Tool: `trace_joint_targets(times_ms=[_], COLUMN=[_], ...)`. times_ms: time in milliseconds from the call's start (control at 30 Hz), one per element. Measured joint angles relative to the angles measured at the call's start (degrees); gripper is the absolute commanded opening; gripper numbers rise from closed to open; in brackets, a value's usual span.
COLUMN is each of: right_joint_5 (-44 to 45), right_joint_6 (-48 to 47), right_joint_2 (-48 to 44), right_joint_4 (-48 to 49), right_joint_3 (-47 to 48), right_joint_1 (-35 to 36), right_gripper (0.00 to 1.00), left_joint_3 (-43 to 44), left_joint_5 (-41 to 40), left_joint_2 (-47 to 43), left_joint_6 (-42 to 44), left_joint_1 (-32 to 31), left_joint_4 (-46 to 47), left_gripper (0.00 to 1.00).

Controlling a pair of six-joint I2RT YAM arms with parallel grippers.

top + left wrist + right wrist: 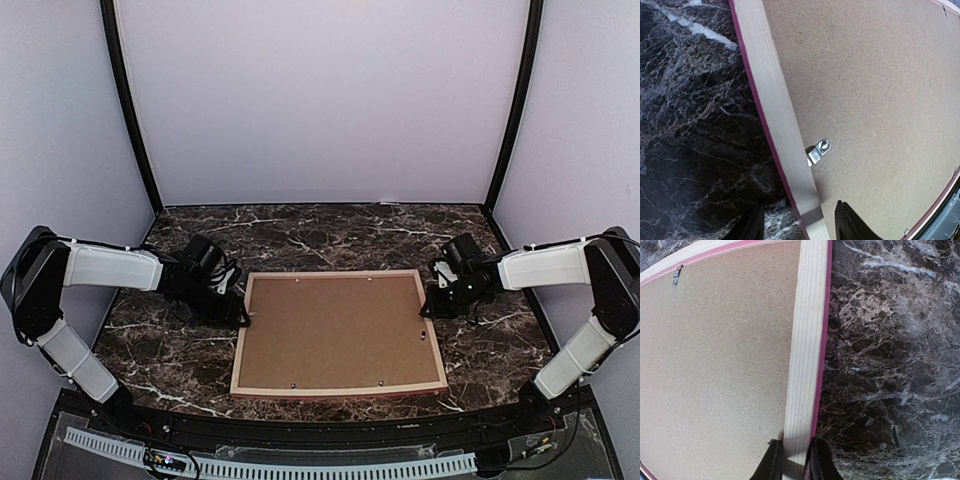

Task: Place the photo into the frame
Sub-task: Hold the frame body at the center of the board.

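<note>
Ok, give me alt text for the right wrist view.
The right gripper pinches the frame by its pale, pink-edged rail, one finger on each side. At image left lies the brown backing board with a small metal clip near the top; at image right, dark marbled table.

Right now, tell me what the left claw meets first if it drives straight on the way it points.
Probably the left rail of the pink-edged pale wooden picture frame, which the left claw straddles; depth is uncertain.
</note>
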Motion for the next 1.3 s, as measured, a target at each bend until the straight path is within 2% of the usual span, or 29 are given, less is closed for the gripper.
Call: trace_joint_targets(times_ms=[433, 767, 1167, 1300], right_joint_5=[0.00, 0.00, 0.22, 0.44], right_joint_6=[-0.24, -0.28, -0.52, -0.39], right_joint_2=[0.00, 0.13, 0.46, -0.79], right_joint_4=[0.07, -0.02, -0.63, -1.53], right_joint_3=[0.00, 0.17, 0.87, 0.98], right_joint_1=[0.00, -0.07, -0.07, -0.07], right_gripper=[0.26, 0.31, 0.52, 0.63], left_joint_3=[-0.37, -1.60, -3.52, -4.52], left_joint_5=[1.05, -1.62, -4.04, -4.61], left_joint_2=[2.34, 1.53, 0.98, 0.48], left_joint_6=[-3.10, -8.57, -13.38, -14.51], left_joint_1=[-1.75, -2.91, -4.63, -4.90], left_joint_4=[2.29, 3.89, 8.68, 10.08], left_gripper=[0.29, 0.23, 0.22, 0.21])
